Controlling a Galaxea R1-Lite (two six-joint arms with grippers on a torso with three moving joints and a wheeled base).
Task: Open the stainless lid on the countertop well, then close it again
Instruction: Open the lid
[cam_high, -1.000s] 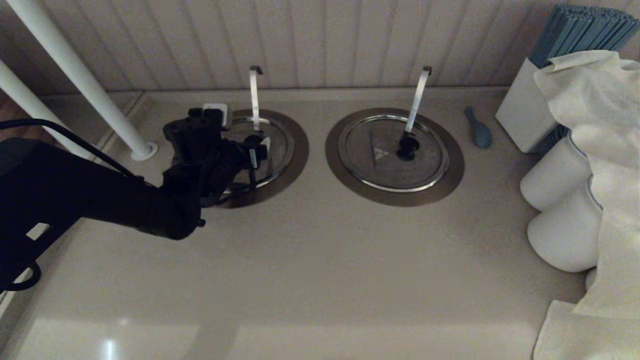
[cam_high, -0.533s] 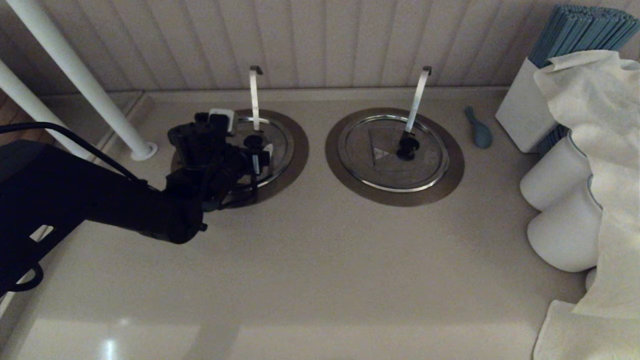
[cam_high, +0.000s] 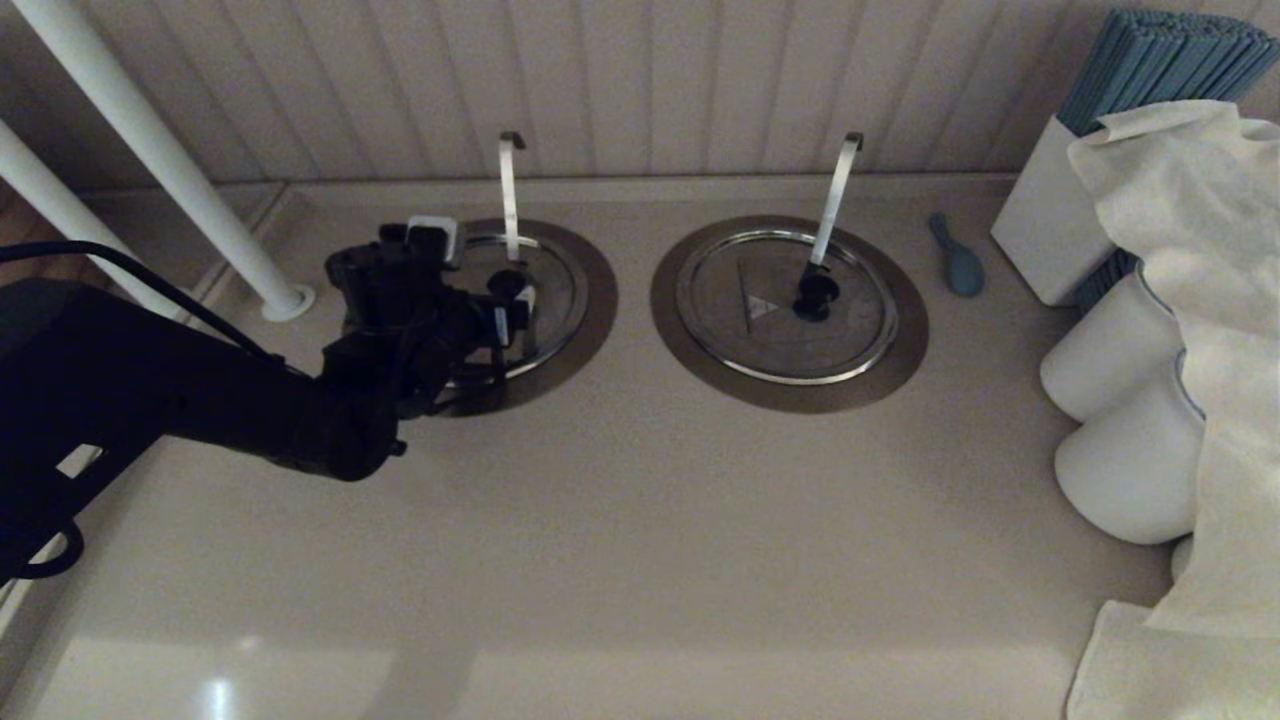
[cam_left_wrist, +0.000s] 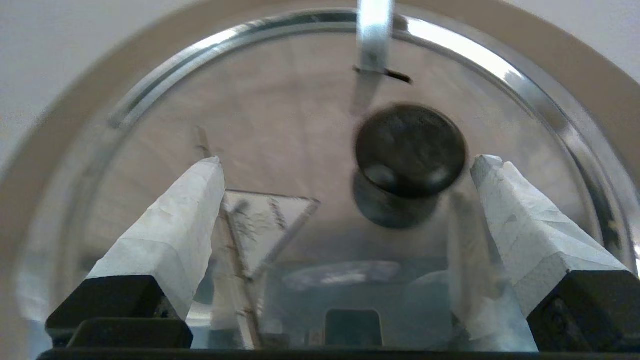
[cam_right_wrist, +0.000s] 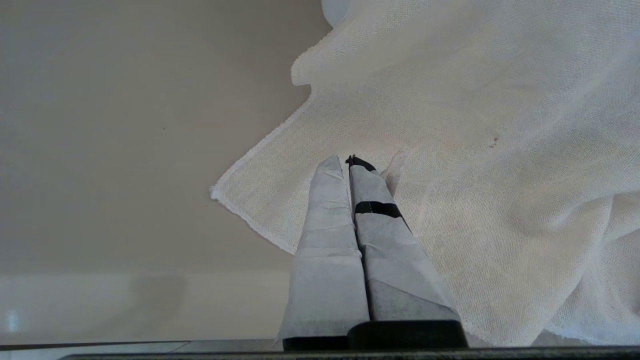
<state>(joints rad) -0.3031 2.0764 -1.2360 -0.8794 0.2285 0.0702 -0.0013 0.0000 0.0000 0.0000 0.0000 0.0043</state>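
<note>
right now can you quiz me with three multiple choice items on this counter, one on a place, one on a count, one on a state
1. Where is the left gripper?
A. over the lid nearer the white pole
B. over the lid by the blue spoon
C. on the cloth

2. How many round lids sit in the counter?
A. one
B. two
C. three

3. How do the left gripper's jaws stand?
A. clamped on the black knob
B. open, with the knob between them, untouched
C. shut on the ladle handle

Answers: 1 A, the head view shows the left arm reaching over that lid. 2 B, this lid and the second lid lie side by side. 3 B, the left wrist view shows both fingers spread wide, clear of the knob.
</note>
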